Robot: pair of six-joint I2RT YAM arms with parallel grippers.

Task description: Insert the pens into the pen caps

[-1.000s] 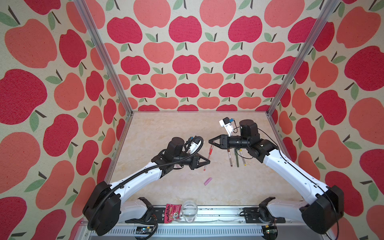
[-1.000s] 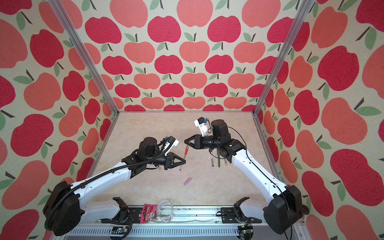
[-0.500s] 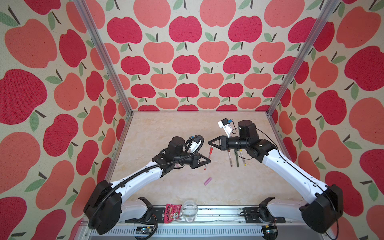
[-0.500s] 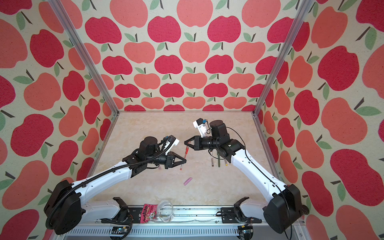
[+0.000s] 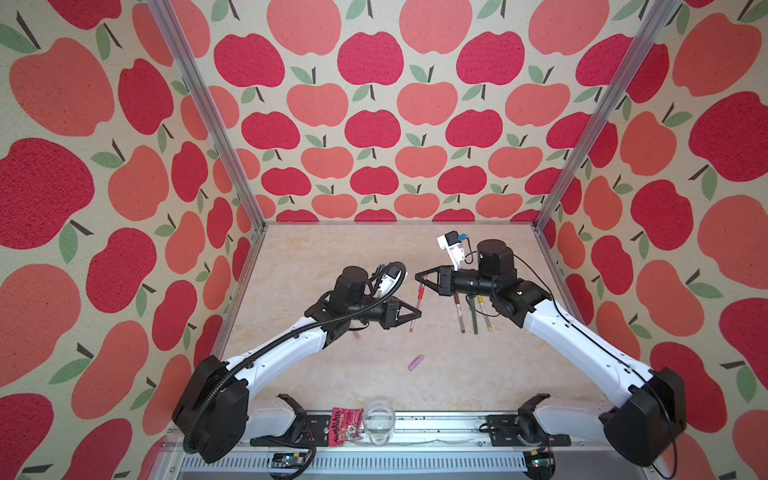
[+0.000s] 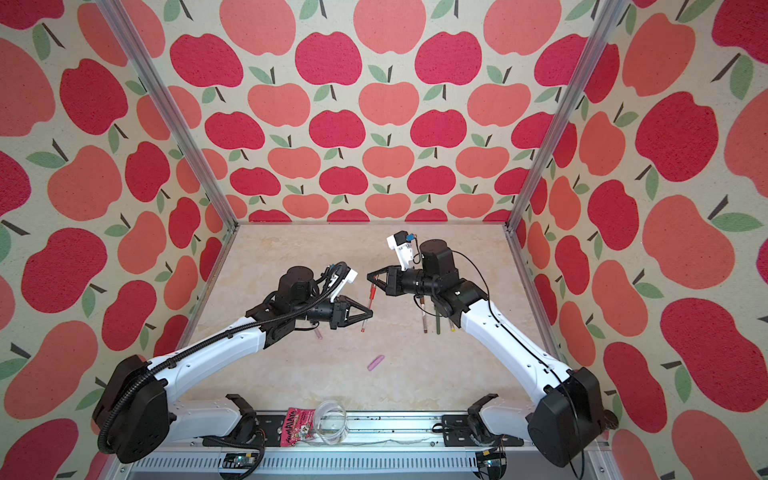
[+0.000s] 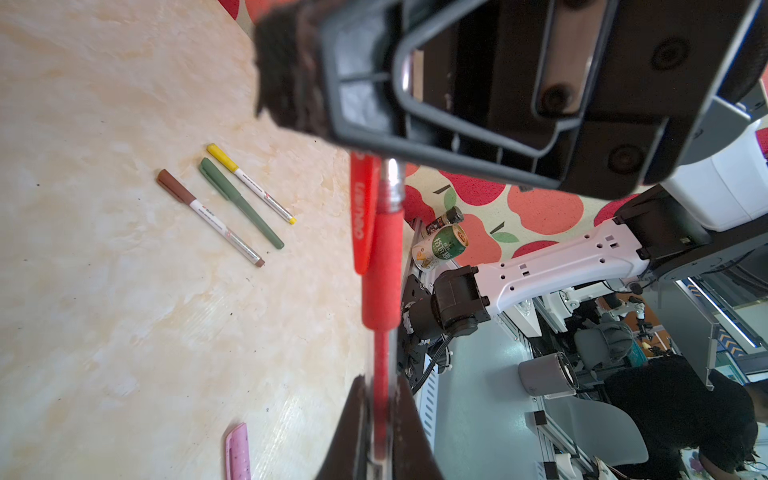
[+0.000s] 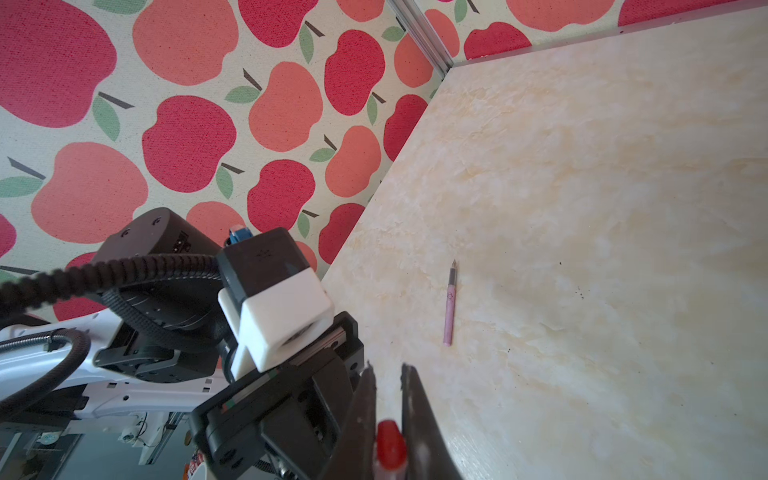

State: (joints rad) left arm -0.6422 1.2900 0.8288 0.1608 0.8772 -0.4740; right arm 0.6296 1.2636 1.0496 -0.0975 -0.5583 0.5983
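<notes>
Contact at each end: left pincer [image 7: 380, 388] pinches the red pen [image 7: 381, 291] low, right pincer [image 8: 388, 372] is clamped on the red cap [image 8: 390, 446] at its top, above the worktop [image 5: 332, 249]. Tilt between the 2 could jam the cap or twist the pen loose.

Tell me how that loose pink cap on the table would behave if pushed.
The pink cap looks small and short, so probably very light. It lies on its side on the smooth table, so it would likely skid or roll away. Its straight, crisp outline suggests rigid plastic.
</notes>
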